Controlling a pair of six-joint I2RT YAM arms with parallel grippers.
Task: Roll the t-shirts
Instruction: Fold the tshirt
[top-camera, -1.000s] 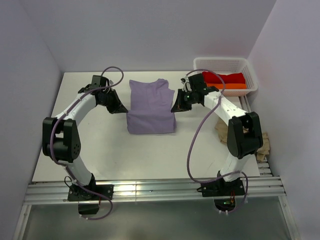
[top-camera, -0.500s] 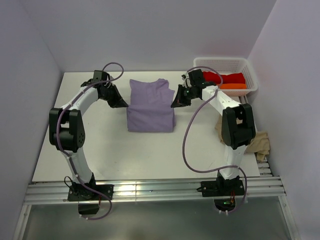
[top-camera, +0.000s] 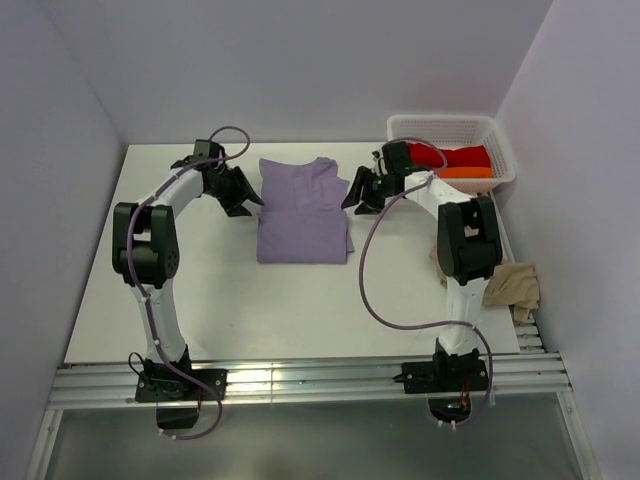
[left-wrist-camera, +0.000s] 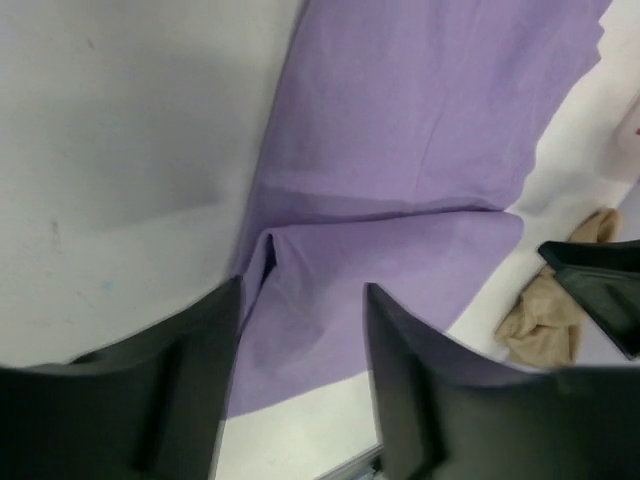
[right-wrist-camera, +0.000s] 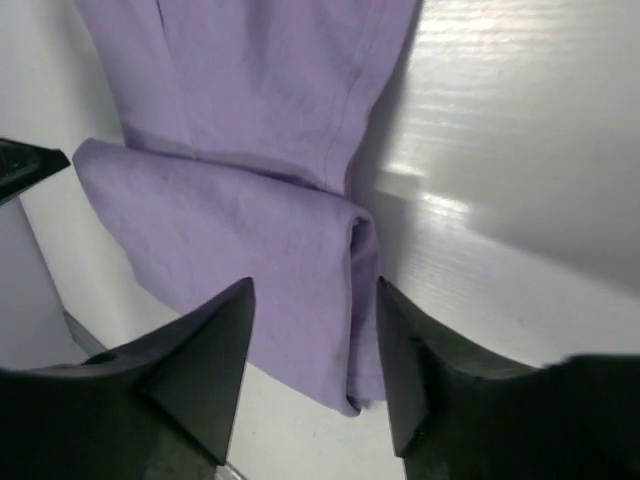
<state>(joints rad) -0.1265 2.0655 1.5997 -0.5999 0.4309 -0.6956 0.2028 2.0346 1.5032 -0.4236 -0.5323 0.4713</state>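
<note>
Lavender t-shirt (top-camera: 302, 210): lies flat on the white table (top-camera: 200, 290), just above the centre of the top view. It is folded into a narrow rectangle, with its lower part doubled over on itself.

Left gripper (top-camera: 243, 203): at the shirt's left edge, upper left of centre. Its fingers are spread and hold nothing. The wrist view shows the folded cloth edge under the gap; whether the tips touch the cloth cannot be told.

Right gripper (top-camera: 357, 200): at the shirt's right edge, level with the left one. Its jaws stand apart and empty, with the fold's corner below them in its wrist view.

White mesh basket (top-camera: 503, 150): upper right corner of the table.

Red t-shirt (top-camera: 465, 157) and orange t-shirt (top-camera: 468, 172): both in the basket, with the red above the orange in the frame.

Beige t-shirt (top-camera: 512, 285): crumpled at the table's right edge, mid-right, beside the right arm.
</note>
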